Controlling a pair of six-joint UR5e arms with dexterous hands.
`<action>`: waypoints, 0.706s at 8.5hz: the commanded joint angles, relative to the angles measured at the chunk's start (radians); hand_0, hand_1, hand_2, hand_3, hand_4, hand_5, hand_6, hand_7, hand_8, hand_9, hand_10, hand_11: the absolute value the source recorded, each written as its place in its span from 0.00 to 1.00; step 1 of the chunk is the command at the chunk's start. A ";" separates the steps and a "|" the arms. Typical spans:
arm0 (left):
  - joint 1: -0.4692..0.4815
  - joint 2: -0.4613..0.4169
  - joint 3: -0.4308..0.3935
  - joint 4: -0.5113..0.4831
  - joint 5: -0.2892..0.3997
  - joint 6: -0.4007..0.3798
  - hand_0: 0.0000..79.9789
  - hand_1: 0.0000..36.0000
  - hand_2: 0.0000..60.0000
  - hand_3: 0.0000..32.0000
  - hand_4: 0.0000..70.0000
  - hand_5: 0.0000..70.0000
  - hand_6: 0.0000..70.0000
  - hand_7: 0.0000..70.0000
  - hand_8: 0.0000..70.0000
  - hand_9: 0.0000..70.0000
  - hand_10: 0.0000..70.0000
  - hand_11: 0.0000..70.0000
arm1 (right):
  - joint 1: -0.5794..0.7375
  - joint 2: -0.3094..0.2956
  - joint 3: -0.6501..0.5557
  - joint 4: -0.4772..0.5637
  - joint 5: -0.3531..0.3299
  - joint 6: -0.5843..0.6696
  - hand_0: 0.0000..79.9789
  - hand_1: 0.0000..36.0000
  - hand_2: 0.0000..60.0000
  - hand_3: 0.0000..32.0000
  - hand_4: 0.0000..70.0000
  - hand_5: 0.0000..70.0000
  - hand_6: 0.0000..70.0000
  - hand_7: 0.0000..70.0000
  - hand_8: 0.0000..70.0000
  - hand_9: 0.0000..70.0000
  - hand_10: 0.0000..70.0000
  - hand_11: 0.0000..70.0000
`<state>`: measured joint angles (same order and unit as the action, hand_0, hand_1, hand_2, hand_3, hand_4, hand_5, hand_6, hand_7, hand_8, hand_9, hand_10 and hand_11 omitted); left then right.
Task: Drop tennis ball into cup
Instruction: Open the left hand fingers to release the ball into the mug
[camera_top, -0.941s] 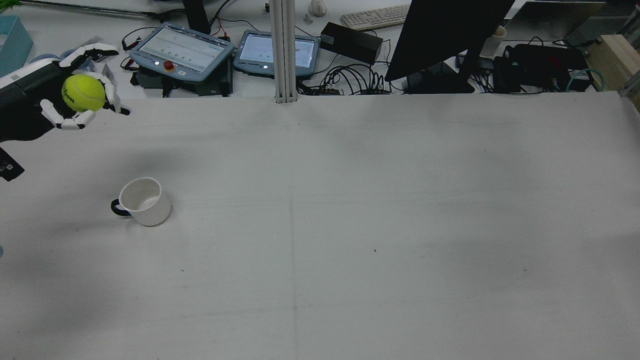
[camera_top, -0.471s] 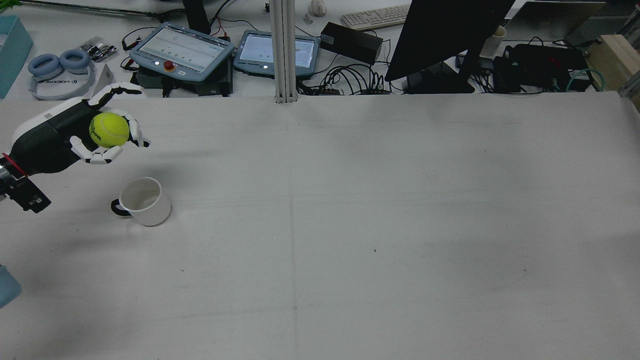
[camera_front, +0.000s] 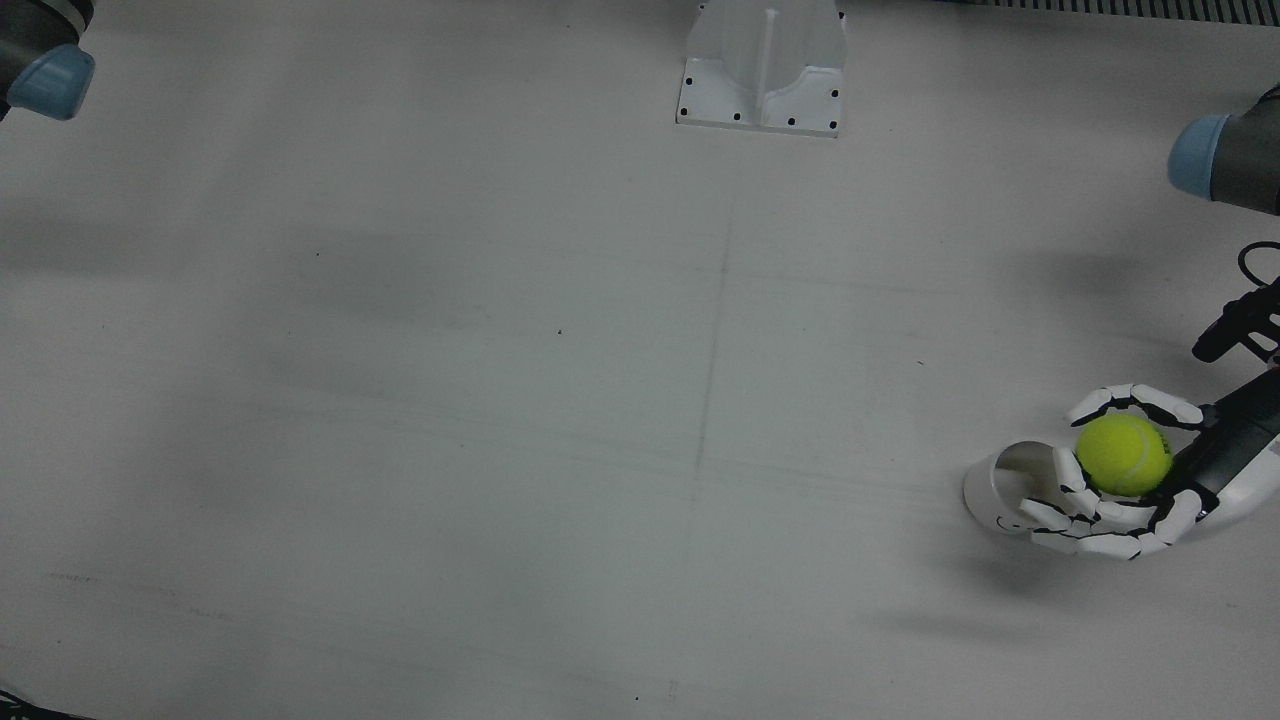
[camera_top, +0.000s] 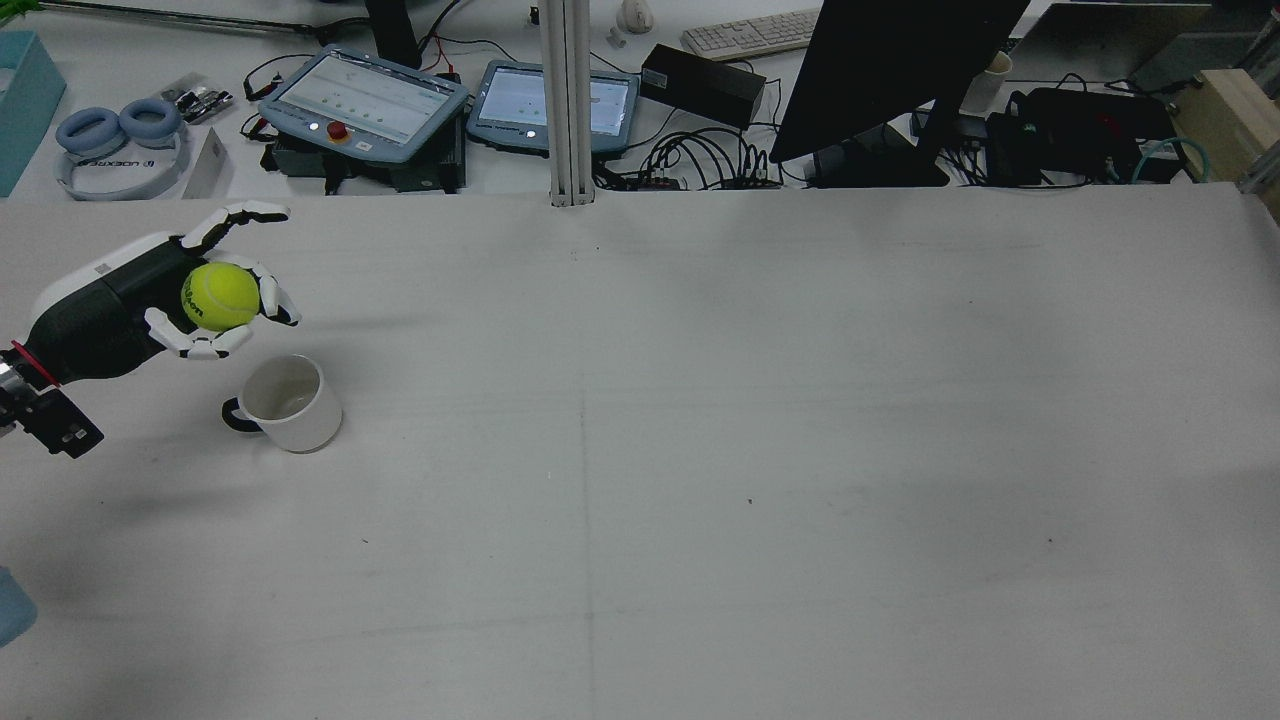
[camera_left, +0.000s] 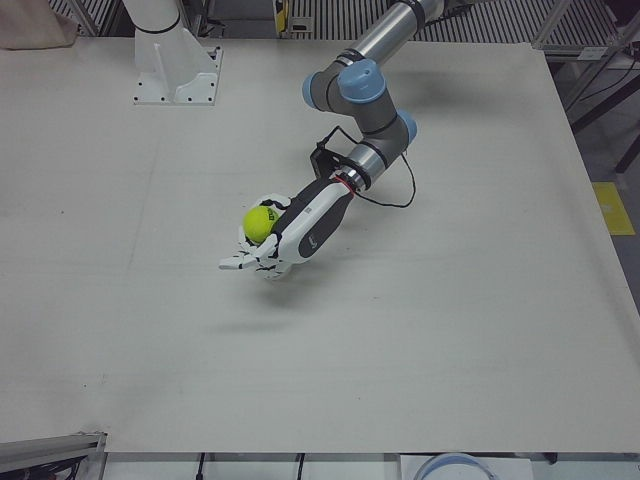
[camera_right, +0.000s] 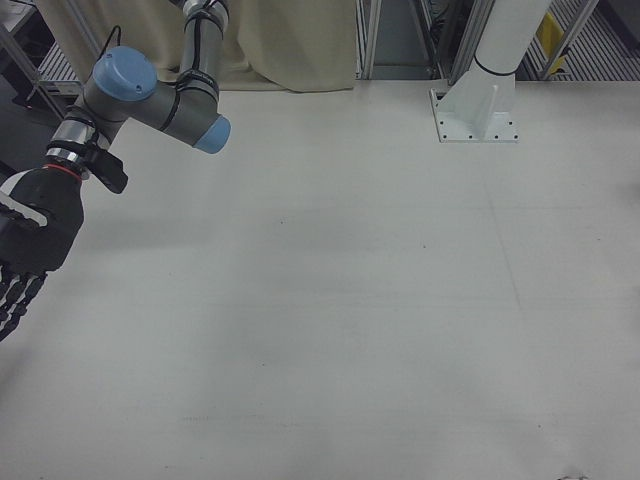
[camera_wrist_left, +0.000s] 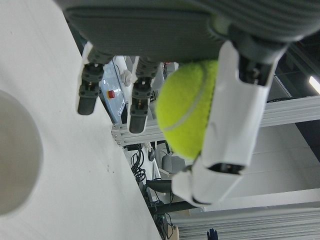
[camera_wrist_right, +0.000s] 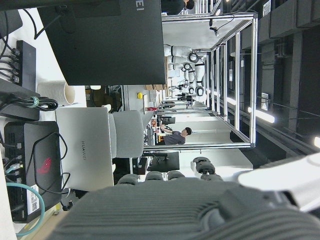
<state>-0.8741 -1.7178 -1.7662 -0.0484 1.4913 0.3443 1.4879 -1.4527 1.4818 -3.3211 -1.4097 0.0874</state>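
Rear view: left hand (camera_top: 160, 300) grasping tennis ball (camera_top: 219, 296) near cup (camera_top: 285, 402); headphones (camera_top: 110, 150) behind.

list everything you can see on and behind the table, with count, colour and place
tennis ball: 1, yellow-green, held in the left hand above the table, beside the cup
cup: 1, white with a dark handle, upright on the table's left side in the rear view
table: 1, white
headphones: 1, pale blue, behind the table at far left
tablets: 2, blue-grey frames, behind the table
keyboard: 1, white, behind the table
monitor: 1, black, behind the table
left hand: 1, black and white, shut on the ball
right hand: 1, black, off the table's edge, fingers open and stretched out level
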 joint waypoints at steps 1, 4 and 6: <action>0.006 0.003 0.008 -0.007 0.000 -0.001 0.77 0.85 0.58 1.00 0.00 0.30 0.59 0.22 0.36 0.11 0.17 0.29 | 0.000 0.000 0.000 0.000 0.000 0.000 0.00 0.00 0.00 0.00 0.00 0.00 0.00 0.00 0.00 0.00 0.00 0.00; 0.003 0.003 0.008 -0.010 0.003 -0.016 0.72 0.77 0.52 1.00 0.00 0.25 0.41 0.21 0.30 0.09 0.16 0.26 | 0.000 0.000 0.000 0.000 0.000 0.000 0.00 0.00 0.00 0.00 0.00 0.00 0.00 0.00 0.00 0.00 0.00 0.00; -0.116 -0.005 0.005 0.033 0.009 -0.077 0.73 0.80 0.54 1.00 0.00 0.25 0.41 0.22 0.30 0.09 0.16 0.26 | 0.000 0.000 -0.002 0.000 0.000 0.000 0.00 0.00 0.00 0.00 0.00 0.00 0.00 0.00 0.00 0.00 0.00 0.00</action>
<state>-0.8772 -1.7159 -1.7590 -0.0577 1.4931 0.3231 1.4880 -1.4527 1.4818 -3.3211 -1.4097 0.0874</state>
